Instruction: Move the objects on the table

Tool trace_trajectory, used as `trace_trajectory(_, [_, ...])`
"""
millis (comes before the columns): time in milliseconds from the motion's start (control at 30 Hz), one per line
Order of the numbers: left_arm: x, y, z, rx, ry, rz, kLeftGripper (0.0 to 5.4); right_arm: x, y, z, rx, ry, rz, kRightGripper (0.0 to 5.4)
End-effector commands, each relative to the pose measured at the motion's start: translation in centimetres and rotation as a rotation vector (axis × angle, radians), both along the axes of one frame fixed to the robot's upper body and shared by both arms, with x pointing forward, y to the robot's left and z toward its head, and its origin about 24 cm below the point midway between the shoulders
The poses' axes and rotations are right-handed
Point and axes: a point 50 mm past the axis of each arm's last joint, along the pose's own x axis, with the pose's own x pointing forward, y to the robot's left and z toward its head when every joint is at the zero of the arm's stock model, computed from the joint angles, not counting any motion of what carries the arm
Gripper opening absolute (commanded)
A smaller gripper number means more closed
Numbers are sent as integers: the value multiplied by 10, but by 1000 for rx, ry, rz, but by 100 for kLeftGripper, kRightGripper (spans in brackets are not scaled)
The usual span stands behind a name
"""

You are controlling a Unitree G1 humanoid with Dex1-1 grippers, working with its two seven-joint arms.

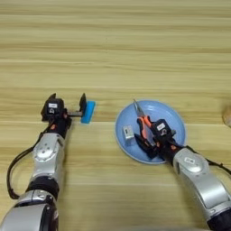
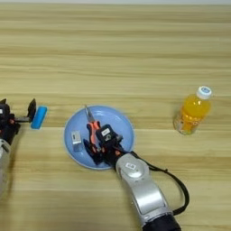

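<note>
Wooden table point(image 1: 113, 45): pliers point(image 1: 142, 122) and grey block point(image 1: 128, 132) both lie in blue plate point(image 1: 173, 118), right gripper point(image 1: 149, 142) clamped on pliers' handles with block just left; left gripper point(image 1: 67, 104) spread, blue piece point(image 1: 88, 112) beside its finger, bottle point(image 2: 193, 111) untouched.

grained matt wooden table point(image 1: 113, 45), glossy blue plate point(image 1: 171, 115), silvery metal block point(image 1: 129, 132), clear plastic bottle point(image 2: 193, 112)

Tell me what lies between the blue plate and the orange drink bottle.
Only bare table: nothing sits between the blue plate and the orange drink bottle. This shows in the right eye view, since the left eye view catches only the bottle's edge.
</note>
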Motion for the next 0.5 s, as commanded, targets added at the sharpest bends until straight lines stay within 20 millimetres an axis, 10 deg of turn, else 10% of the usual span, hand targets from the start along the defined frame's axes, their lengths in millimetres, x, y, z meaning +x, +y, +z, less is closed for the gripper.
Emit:
trace_trajectory(33, [-1,0,1,6,-7,3,540,0,-7,2,-11,-6,-35,350])
trace_trajectory(500, [0,0,0,6,-6,2,540,7,-19,21,8,-85,-97,346])
